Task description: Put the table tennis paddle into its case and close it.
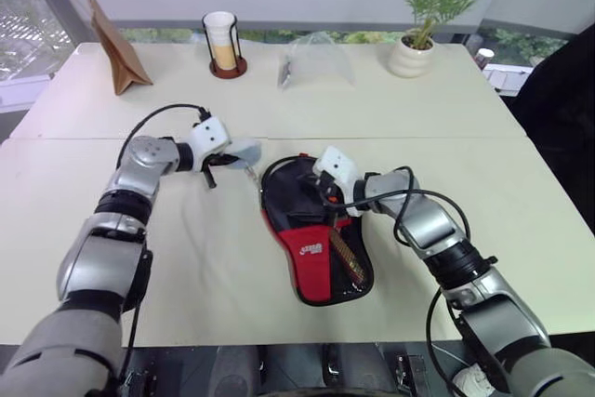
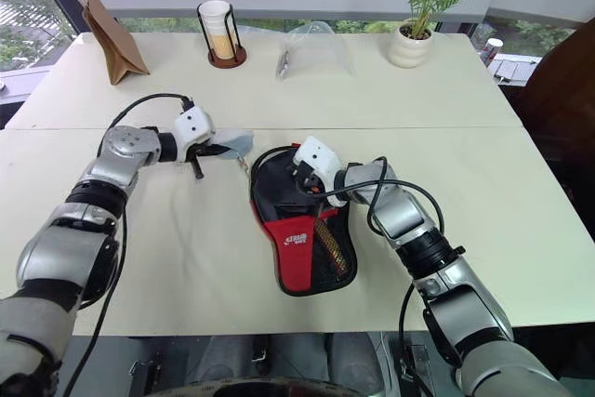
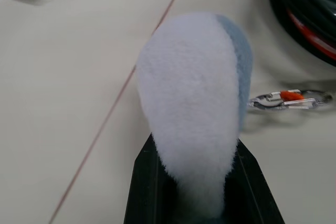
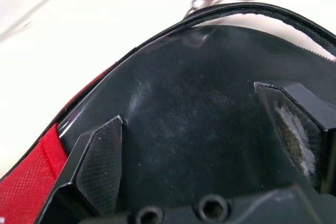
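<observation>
On case [image 1: 311,230]: right hand [image 4: 210,129] spread (flat, seemingly pressing).

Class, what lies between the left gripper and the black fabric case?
A fluffy white-and-blue pompom, then a small silver clip; the left wrist view shows both.

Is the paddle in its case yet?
In. The paddle's handle shows through the mesh pocket of the case, which lies flat on the table.
</observation>
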### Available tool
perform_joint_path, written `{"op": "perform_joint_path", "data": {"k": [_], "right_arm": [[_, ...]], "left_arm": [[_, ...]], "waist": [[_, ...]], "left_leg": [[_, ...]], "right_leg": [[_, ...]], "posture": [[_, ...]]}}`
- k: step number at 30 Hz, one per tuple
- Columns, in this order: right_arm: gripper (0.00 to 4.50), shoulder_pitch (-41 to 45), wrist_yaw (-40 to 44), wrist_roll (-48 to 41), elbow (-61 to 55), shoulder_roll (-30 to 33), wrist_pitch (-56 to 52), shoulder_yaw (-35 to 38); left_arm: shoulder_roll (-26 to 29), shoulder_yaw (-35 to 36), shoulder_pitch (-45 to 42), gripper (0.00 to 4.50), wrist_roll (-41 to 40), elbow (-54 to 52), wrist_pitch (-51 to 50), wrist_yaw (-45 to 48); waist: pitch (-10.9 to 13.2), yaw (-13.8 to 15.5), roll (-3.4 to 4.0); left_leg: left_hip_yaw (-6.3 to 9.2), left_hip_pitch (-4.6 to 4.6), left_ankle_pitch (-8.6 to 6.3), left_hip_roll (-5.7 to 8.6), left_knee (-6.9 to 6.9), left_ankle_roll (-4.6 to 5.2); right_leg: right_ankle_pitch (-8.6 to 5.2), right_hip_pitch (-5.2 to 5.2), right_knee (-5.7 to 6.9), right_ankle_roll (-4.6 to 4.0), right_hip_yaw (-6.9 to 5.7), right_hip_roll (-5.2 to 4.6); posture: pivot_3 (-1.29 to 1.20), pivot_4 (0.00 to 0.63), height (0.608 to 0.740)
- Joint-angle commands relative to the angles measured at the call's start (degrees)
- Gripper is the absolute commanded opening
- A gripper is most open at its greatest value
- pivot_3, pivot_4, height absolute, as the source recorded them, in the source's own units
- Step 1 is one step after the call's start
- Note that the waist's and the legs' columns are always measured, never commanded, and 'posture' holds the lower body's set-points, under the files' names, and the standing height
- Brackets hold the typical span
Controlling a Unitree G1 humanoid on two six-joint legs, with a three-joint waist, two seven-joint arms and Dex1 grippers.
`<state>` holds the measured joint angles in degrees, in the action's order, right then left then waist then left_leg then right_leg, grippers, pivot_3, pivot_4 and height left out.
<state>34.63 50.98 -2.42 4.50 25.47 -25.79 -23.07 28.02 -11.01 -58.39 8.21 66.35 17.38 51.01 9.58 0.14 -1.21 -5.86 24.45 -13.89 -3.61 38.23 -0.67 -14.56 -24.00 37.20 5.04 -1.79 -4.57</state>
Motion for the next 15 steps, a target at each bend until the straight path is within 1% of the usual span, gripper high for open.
{"op": "perform_joint_path", "data": {"k": [1, 7, 15], "right_arm": [[4.5, -3.8, -0.6, 3.8, 0.8, 2.8, -5.4, -2.5], [4.5, -5.5, -2.3, 4.4, -3.3, 2.9, -11.1, -3.9], [4.5, -6.2, -6.2, 4.1, -7.2, 2.3, -19.0, -3.3]], "left_arm": [[-1.3, 0.1, -5.3, 0.05, 2.9, 4.5, 0.4, -9.3], [-6.1, -2.5, -11.0, 0.05, 8.8, 9.5, -1.4, -20.2], [-12.0, -3.3, -16.3, 0.05, 12.9, 11.5, -3.4, -28.0]], "waist": [[0.0, 0.3, -0.01], [0.0, 0.6, -0.03], [0.0, 0.4, -0.04]], "left_leg": [[0.0, 0.0, 0.02, 0.0, 0.0, 0.03], [0.01, 0.01, 0.02, 0.01, 0.0, 0.04], [0.01, 0.06, 0.02, 0.01, -0.02, 0.04]], "right_leg": [[0.0, 0.01, -0.01, -0.04, 0.0, 0.0], [-0.04, 0.0, -0.02, -0.16, 0.0, -0.01], [0.01, -0.06, -0.04, -0.07, -0.01, -0.01]], "posture": [[0.0, 0.15, 0.734], [0.0, 0.15, 0.734], [0.0, 0.15, 0.734]]}}
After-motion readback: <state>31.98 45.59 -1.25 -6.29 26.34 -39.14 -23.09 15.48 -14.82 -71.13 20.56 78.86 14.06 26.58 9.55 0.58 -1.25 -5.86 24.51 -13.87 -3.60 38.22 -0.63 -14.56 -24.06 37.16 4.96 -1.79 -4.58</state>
